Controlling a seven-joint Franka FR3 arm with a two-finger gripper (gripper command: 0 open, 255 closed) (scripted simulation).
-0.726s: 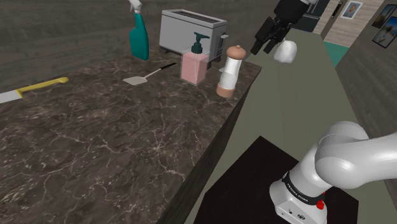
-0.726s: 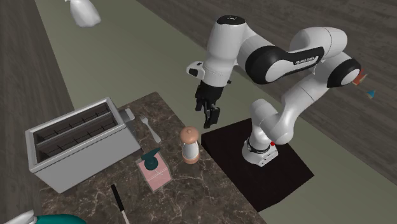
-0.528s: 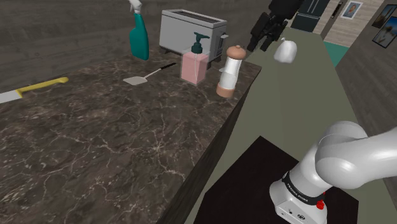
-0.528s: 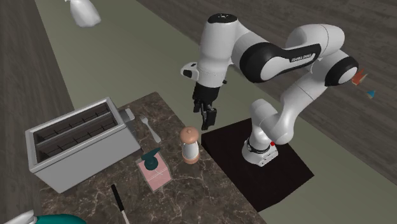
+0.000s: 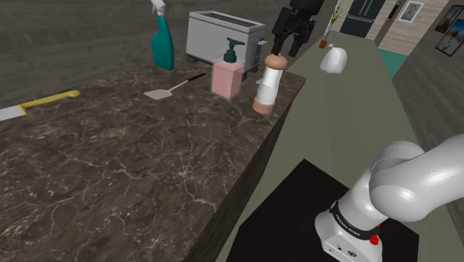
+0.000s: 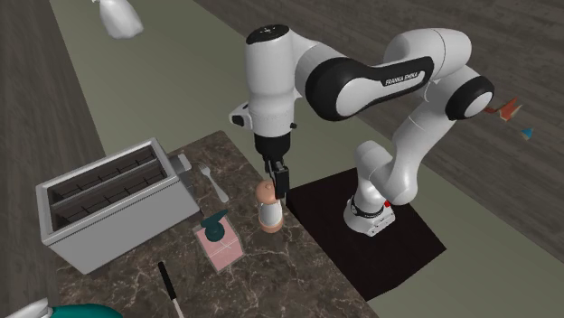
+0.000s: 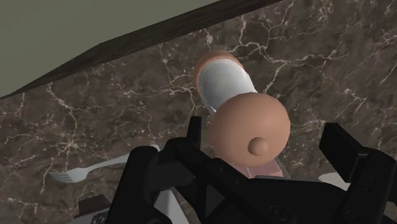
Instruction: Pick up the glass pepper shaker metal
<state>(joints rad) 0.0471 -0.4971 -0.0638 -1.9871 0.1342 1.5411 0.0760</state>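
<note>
found the pepper shaker (image 5: 269, 83) upright on the dark marbled bench (image 5: 134, 171), close to the bench's corner nearest the stand. had a tan rounded top and tan base, with a pale whitish body between. saw the claw (image 5: 284, 46) poised directly over that top, pointing down, fingers apart on either side of the knob and not clamped on it. noted a pink soap dispenser (image 5: 227, 76) just beside the shaker, on the shoulder view's left, and a grey toaster (image 5: 223, 33) behind that. spotted a fork (image 6: 214, 183) lying between toaster and shaker in the second exterior view. further along the bench, made out a teal spray bottle (image 5: 162, 43), a spatula (image 5: 160, 94) and a yellow-handled knife (image 5: 41, 103).
</note>
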